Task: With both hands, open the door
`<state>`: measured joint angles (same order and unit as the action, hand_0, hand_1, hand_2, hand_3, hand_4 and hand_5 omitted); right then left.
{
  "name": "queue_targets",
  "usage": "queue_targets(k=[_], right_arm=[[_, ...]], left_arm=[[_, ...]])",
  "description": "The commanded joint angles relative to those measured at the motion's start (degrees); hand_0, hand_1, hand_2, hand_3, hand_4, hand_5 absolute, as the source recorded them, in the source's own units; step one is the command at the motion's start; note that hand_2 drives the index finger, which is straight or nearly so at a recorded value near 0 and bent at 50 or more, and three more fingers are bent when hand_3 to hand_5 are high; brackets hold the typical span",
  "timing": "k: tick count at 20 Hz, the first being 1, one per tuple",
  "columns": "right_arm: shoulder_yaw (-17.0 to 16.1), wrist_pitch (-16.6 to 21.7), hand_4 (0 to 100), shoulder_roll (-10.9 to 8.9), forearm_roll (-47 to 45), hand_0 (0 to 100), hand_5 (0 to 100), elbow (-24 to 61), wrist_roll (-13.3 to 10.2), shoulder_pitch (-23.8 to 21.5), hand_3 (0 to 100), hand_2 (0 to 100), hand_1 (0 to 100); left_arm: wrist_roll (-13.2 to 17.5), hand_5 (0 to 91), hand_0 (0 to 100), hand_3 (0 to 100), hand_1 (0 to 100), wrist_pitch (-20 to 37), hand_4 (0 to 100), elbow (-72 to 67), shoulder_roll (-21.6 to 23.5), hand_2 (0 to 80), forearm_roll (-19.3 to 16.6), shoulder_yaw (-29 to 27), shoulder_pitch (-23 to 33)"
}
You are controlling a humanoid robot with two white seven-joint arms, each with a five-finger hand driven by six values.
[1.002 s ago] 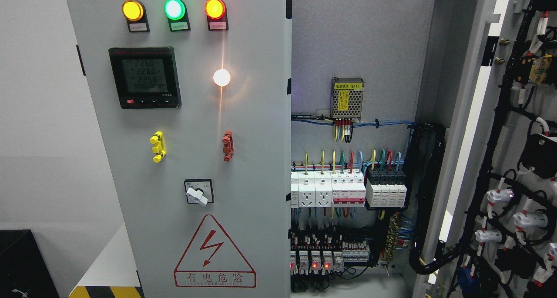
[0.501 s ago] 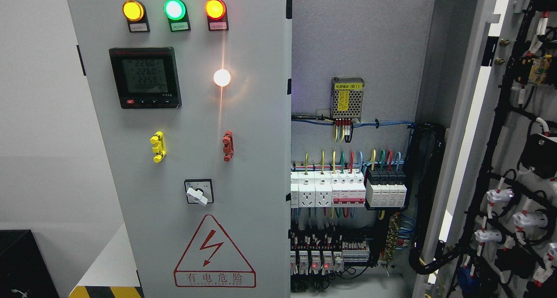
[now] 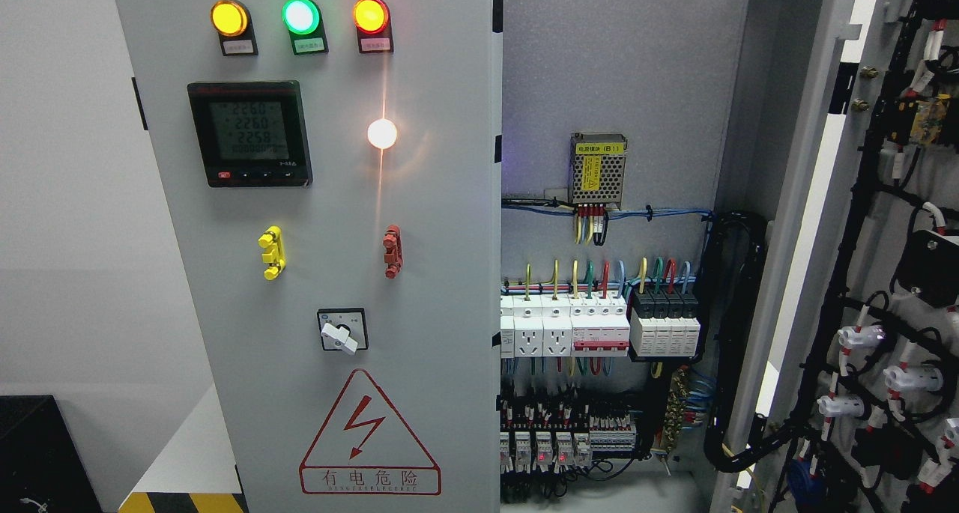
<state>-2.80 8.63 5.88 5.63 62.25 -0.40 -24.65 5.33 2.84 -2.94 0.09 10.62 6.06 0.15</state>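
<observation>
You face an electrical cabinet. Its right door (image 3: 891,258) already stands swung wide at the right edge, wiring on its inner face, exposing breakers (image 3: 599,326) inside. The left door (image 3: 330,273), carrying lamps and a meter (image 3: 249,133), remains closed. No robot hand is in view, so you cannot tell its state.

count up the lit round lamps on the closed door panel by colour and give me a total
Amber lamp: 1
Green lamp: 1
Red lamp: 1
White lamp: 1
Total: 4
</observation>
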Motion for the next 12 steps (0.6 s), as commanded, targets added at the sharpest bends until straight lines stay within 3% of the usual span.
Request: queue_targets(k=[1,5,12], right_arm=[[2.3,1.3,0,-0.17,-0.6,19,0,22.6,0.0,-1.4,0,0,0],[8.1,1.3,0,-0.87,-3.8,19,0,30.8,0.0,-3.4,0,0,0],[10.7,4.6,0,-1.22,-4.4,19,0,40.5,0.0,-2.2,0,0,0]], left_arm=[[0.0,0.0,0,0,0,0.0,0,0.0,-1.8,0.0,0.0,-0.2,1.7],[0.0,0.0,0,0,0,0.0,0,0.0,-2.4,0.0,0.0,-0.2,1.7],[0.0,0.0,0,0,0,0.0,0,0.0,-3.0,0.0,0.0,-0.3,1.6]])
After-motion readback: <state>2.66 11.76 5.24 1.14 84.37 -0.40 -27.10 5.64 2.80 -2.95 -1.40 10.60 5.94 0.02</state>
